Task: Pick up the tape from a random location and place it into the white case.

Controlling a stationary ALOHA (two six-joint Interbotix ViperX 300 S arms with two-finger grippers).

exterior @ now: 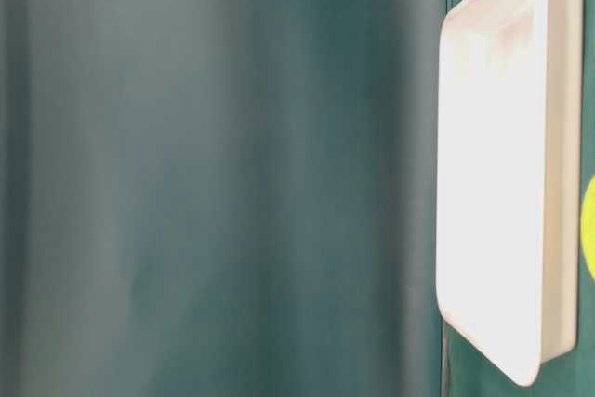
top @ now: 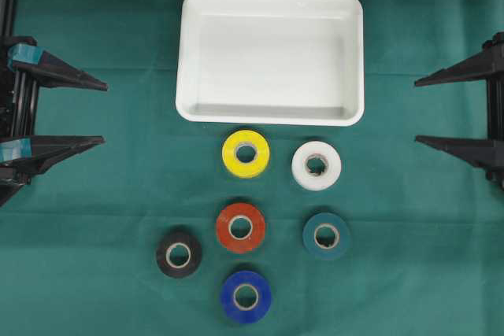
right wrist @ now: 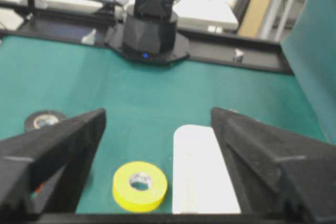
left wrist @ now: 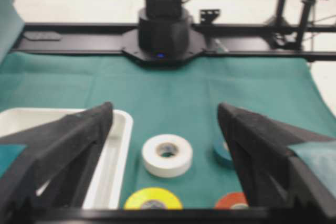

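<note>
Black left pincer (top: 98,112) spread wide at the left edge of the counter (top: 94,257), empty. Right pincer (top: 420,111) the same at the right edge, jaws far apart, nothing between them. Both well apart from the tape.

Six rolls counted, flat on the green cloth, none touching: yellow roll (top: 246,153) and white roll (top: 316,165) just below the case (top: 270,112); red roll (top: 240,227) in the middle, teal roll (top: 326,235) to its right, black roll (top: 179,254) to its left, blue roll (top: 246,297) lowest. One case, nothing inside.

Probably light and stiff, with a smooth, maybe a little slippery outer band. Best hold likely across the outer wall from above, or one finger in the core and one outside. Yellow nearest to the case, so perhaps the easiest choice.
</note>
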